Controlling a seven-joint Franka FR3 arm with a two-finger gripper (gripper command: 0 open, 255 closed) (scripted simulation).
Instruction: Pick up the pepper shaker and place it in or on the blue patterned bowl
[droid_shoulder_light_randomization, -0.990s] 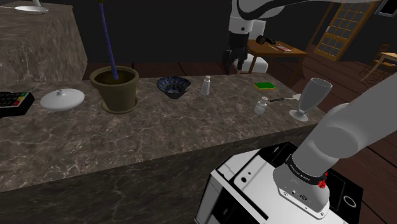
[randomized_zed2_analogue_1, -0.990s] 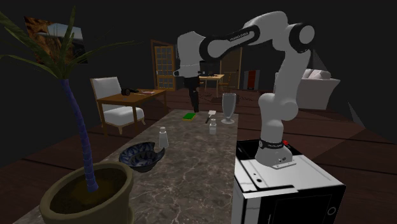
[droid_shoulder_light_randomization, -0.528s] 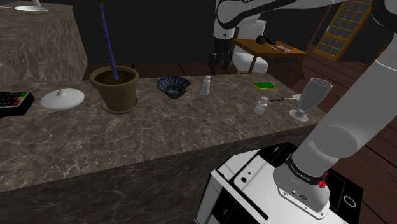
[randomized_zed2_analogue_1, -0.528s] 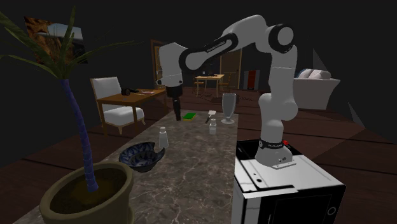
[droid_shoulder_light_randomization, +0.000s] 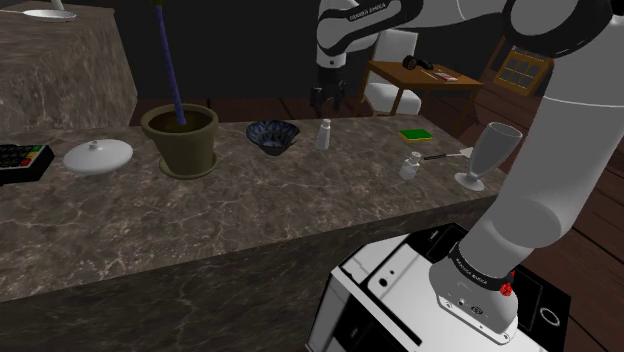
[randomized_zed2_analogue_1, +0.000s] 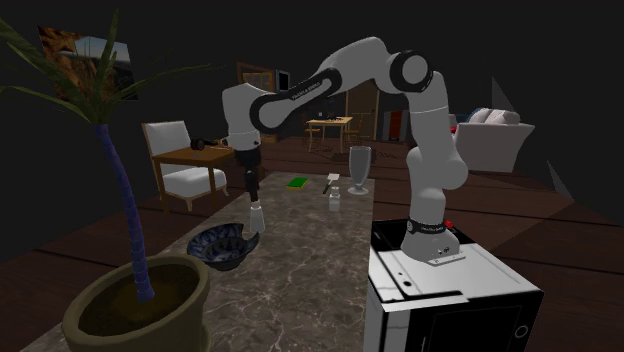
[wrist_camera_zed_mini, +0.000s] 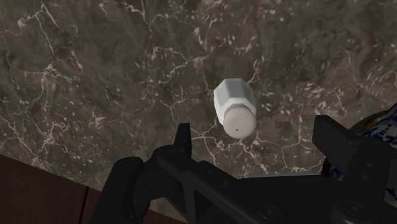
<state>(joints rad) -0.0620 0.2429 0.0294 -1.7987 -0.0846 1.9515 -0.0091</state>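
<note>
The pepper shaker (droid_shoulder_light_randomization: 323, 134) is a small white shaker standing upright on the dark marble counter (droid_shoulder_light_randomization: 250, 215), near its far edge. The blue patterned bowl (droid_shoulder_light_randomization: 272, 136) sits just to the shoulder view's left of it. My gripper (droid_shoulder_light_randomization: 327, 100) hangs straight above the shaker, pointing down and open, a short way clear of its top. In the second exterior view the gripper (randomized_zed2_analogue_1: 252, 190) hovers over the shaker (randomized_zed2_analogue_1: 256, 215), with the bowl (randomized_zed2_analogue_1: 222, 246) nearer the camera. In the wrist view the shaker (wrist_camera_zed_mini: 235, 108) lies between the spread fingers of the gripper (wrist_camera_zed_mini: 257, 135); the bowl's rim (wrist_camera_zed_mini: 383, 124) shows beside one finger.
A potted plant (droid_shoulder_light_randomization: 180, 138) and a white lidded dish (droid_shoulder_light_randomization: 98, 156) stand to the shoulder view's left of the bowl. On the shaker's other side are a second small shaker (droid_shoulder_light_randomization: 410, 166), a green sponge (droid_shoulder_light_randomization: 414, 134) and a tall glass (droid_shoulder_light_randomization: 486, 155). The stand (droid_shoulder_light_randomization: 430, 290) is at the counter's near side.
The arm has swung towards the shoulder view's left along the counter's far edge and come down over the pepper shaker. The fingers stayed open.
</note>
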